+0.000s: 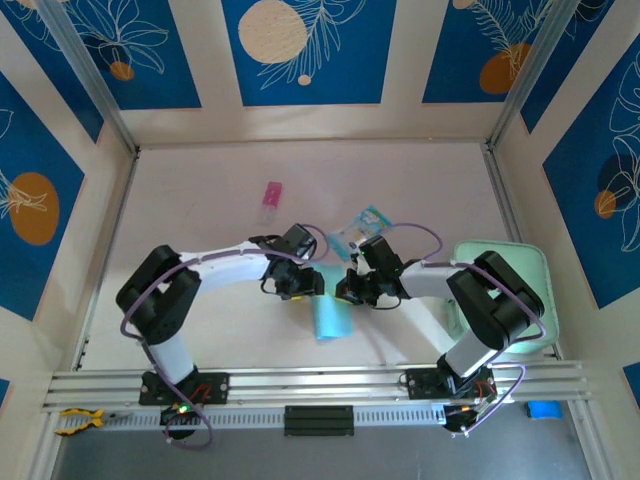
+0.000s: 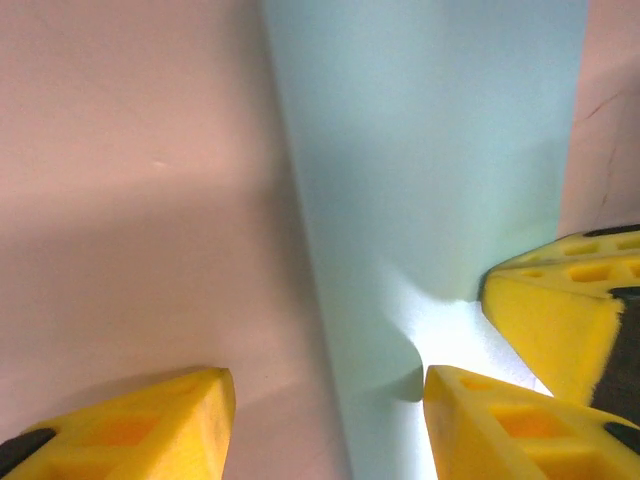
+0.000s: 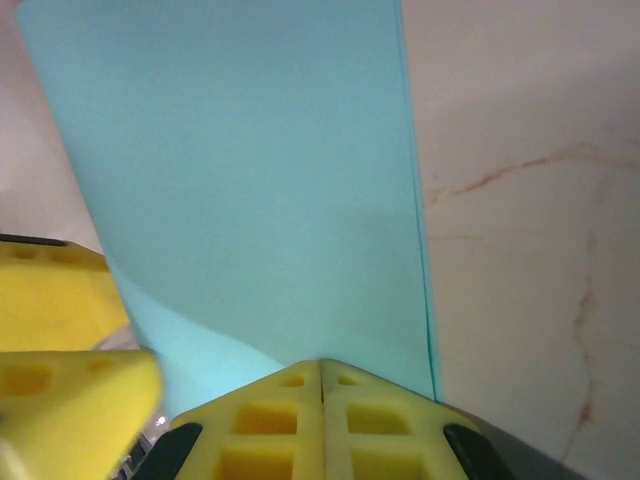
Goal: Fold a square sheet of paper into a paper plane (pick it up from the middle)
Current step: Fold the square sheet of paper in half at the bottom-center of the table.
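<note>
Pale marbled table; smooth cyan sheet; left tool agape, right tool closed.

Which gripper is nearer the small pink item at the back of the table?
Left. The left gripper sits in front of the pink item, slightly to its right; the right gripper is further right, at the other side of the blue paper.

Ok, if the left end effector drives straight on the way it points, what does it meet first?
Most likely the square sheet of paper, at its edge on the table; depth is unclear.
</note>
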